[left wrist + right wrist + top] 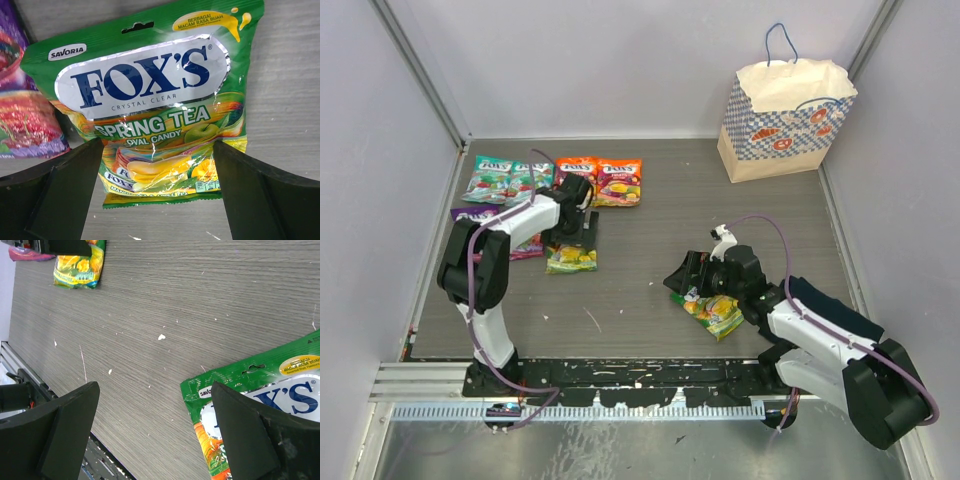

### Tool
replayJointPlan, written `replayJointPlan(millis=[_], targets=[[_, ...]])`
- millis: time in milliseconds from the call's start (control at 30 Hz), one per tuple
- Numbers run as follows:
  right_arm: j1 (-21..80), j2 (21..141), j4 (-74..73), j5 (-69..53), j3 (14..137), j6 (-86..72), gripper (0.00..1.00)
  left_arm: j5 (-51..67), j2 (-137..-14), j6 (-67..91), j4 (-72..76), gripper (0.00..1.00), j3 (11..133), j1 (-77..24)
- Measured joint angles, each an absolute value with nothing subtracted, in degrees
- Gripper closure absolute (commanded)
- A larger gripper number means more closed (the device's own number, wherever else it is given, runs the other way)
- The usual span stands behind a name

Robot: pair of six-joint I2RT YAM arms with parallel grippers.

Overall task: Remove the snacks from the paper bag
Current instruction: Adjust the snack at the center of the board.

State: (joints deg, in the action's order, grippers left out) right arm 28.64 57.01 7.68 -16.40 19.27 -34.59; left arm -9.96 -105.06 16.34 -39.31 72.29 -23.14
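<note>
your left gripper (157,147) spreads wide, green snack packet (150,75) between its jaws — ungripped; right gripper (155,390) spread too, holding nothing.

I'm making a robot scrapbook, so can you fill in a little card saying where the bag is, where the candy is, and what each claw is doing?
paper bag: standing upright in the far right corner of the table
left claw: open, a finger on each side of the Spring Tea packet
Spring Tea packet: lying flat on the table, a purple packet beside it
right claw: open, holding nothing
second green packet: lying flat on the table, partly under one right claw finger
</note>
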Motion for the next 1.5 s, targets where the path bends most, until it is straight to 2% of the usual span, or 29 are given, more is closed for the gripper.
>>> replayJointPlan(millis=[400, 667, 867, 1033, 1300, 1500], targets=[[28.6, 57.5, 7.7, -16.4, 19.3, -34.6, 0.00, -10.7, -111.2, 12.5, -39.8, 0.05, 80.4, -22.2], [28.6, 58.4, 7.7, -16.4, 19.3, -34.6, 0.00, -9.6, -108.9, 8.6, -42.5, 0.04, 81.4, -21.2], [28.6, 58.9, 7.7, -16.5, 19.3, -34.6, 0.00, -10.0, -106.7, 8.6, -42.2, 0.04, 86.9, -21.3], [28.6, 58.8, 7.6, -16.6, 19.3, -34.6, 0.00, -10.7, -109.7, 11.2, -40.8, 0.04, 91.0, -20.9], [28.6, 56.2, 5.2, -16.5, 19.3, -34.5, 0.00, -8.1, -117.3, 15.8, -37.4, 0.05, 88.8, -18.3], [28.6, 54.6, 1.9, -16.3, 19.6, -34.2, 0.00, -7.2, -118.0, 17.0, -36.8, 0.05, 88.7, -17.9]])
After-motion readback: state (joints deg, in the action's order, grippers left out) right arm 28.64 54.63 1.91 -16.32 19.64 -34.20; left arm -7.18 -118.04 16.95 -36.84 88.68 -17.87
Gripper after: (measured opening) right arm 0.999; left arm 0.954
